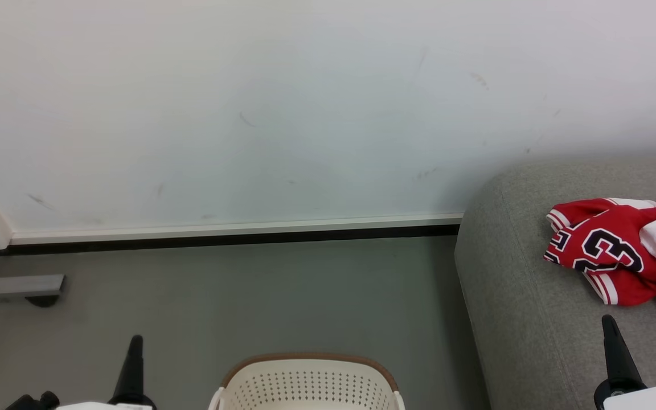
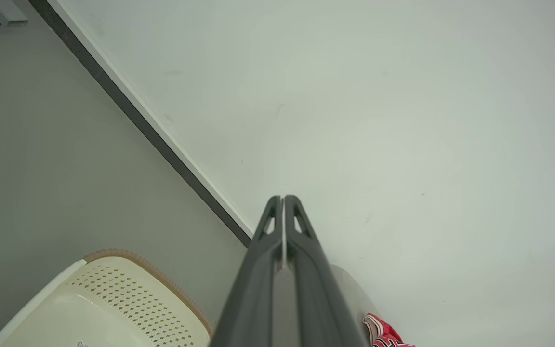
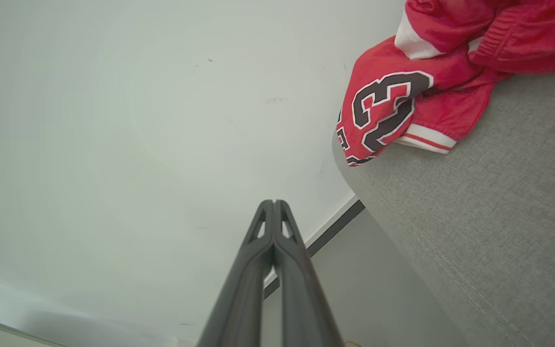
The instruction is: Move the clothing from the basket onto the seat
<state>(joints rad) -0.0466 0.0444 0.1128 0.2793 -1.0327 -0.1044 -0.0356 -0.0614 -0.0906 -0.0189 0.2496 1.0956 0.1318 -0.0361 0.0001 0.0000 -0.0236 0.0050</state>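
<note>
Pale wall [image 1: 248, 114] across the whole upper half of the head view, lightly scuffed, closed off below by a white skirting strip [image 1: 237, 228] over a dark line. Grey floor [image 1: 248, 296] beneath, running from the left edge to the sofa. Light-grey woven seat [image 1: 521, 296] at the right, rounded corner turned toward the wall, stitched seam down its side in the right wrist view. Cream basket [image 1: 305, 387] at the bottom centre on the floor, just left of the seat, brown rim band on top, perforated far wall facing the camera. Red clothing [image 1: 618, 256] heaped on top of the seat near its far corner, well apart from the basket, crumpled, white stripe trim at the hems, black white-edged 23 face up on the jersey, partly cut off by the right edge. Left gripper [image 1: 134, 348] at the lower left above the floor, beside the basket, fingers pressed together along their length, holding nothing. Right gripper [image 1: 613, 341] at the lower right over the seat cushion, just short of the clothing, not touching it, fingertips [image 3: 268, 208] closed against each other, empty. Small grey bar [image 1: 23, 285] low on the left by the skirting strip
</note>
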